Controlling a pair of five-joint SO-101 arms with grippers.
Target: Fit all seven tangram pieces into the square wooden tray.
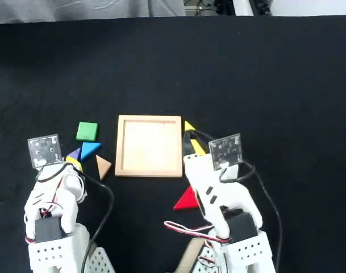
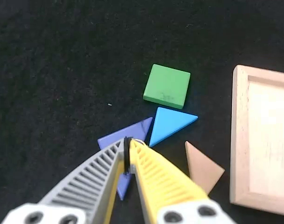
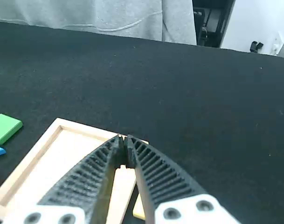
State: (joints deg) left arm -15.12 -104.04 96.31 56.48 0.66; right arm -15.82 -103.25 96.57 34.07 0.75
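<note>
The left gripper (image 2: 128,145) hangs with its jaws pressed together and nothing visibly between them. Its tips sit directly over the flat purple triangle (image 2: 128,133), which pokes out ahead of and beneath them. The wooden tray (image 2: 239,140), holding no pieces, lies to the yellow finger's side, beyond the tan triangle (image 2: 202,168). The right gripper (image 3: 123,140), likewise closed, hovers over the yellow triangle beside the tray.

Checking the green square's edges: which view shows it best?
Left wrist view: the green square lies whole and close. The high view shows it small; the right wrist view catches it obliquely, at the edge.
</note>
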